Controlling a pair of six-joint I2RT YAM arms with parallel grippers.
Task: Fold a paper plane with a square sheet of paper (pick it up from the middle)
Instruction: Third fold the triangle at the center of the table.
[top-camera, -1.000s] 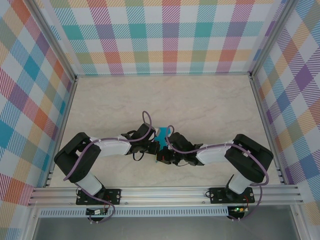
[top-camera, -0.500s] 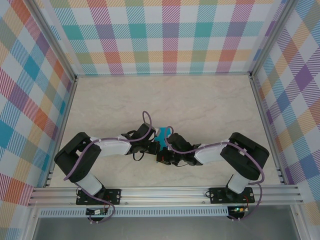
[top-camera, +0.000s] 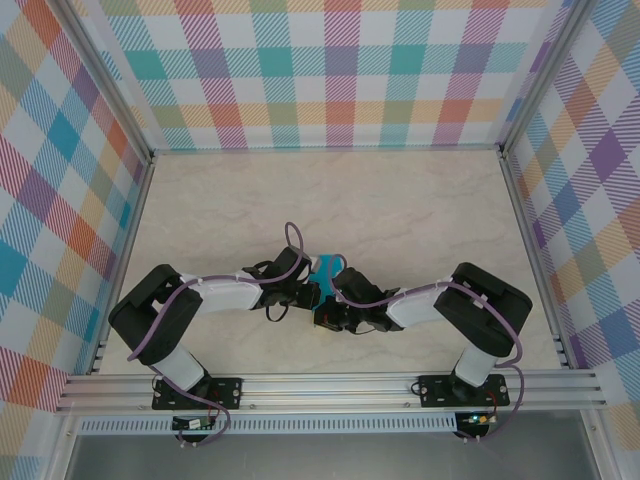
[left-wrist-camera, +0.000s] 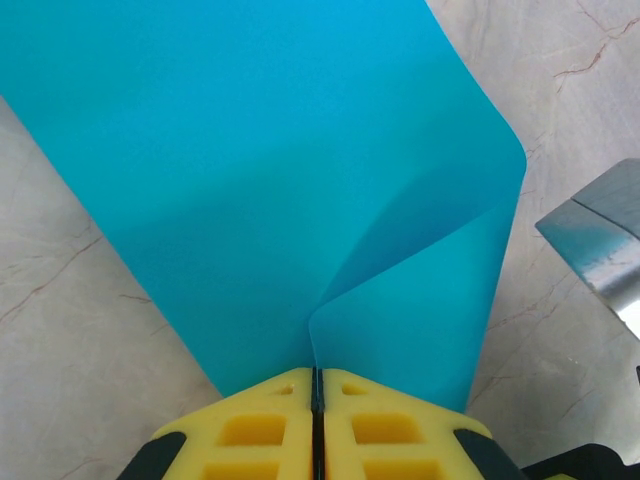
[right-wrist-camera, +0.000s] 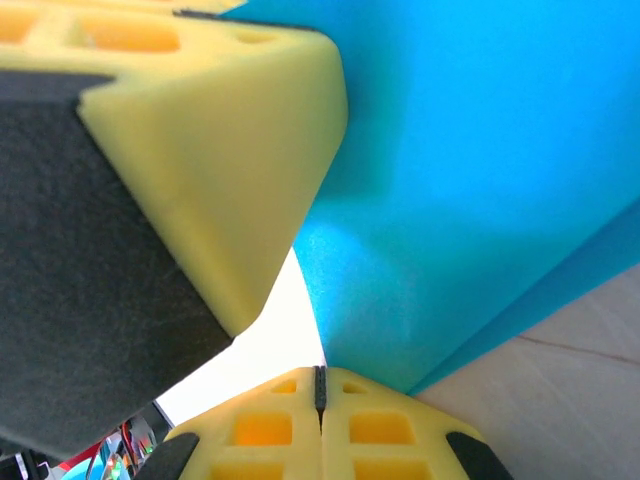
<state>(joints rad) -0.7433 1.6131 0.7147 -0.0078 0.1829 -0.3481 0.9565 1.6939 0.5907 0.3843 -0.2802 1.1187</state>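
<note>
Together, the left gripper (left-wrist-camera: 317, 372) and the right gripper (right-wrist-camera: 320, 372) each squeezed tight on the square sheet of paper (left-wrist-camera: 270, 150) (one side was curled).

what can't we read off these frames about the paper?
Top external: sheet of paper mostly under the left arm and right arm; creases too small.
Left wrist: sheet's far corners cut off by the top edge.
Right wrist: the left gripper's yellow finger blocks the sheet's left side.
</note>
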